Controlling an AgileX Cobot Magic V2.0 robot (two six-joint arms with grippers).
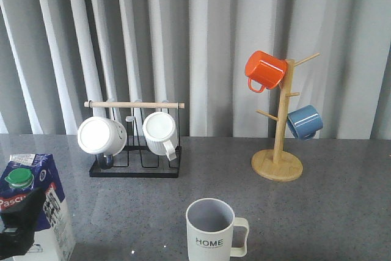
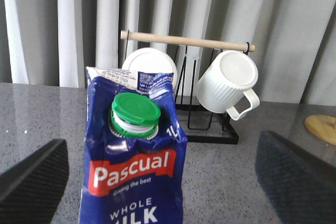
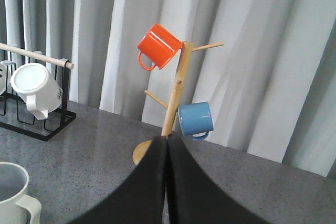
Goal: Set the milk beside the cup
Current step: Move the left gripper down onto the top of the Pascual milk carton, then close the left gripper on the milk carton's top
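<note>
Left end effector [image 2: 163, 182] spread around the milk [image 2: 134, 156]; right end effector [image 3: 167, 182] pressed together.

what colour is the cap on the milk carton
Green. The cap on the milk shows best in the left wrist view.

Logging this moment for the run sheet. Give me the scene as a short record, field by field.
milk: carton upright at the table's near left, green cap on
cup: HOME mug near centre, upright, apart from the carton
left gripper: open, fingers either side of the carton
right gripper: shut, holding nothing
rack: black rack with two white mugs
tree: wooden stand with orange and blue mugs
</note>
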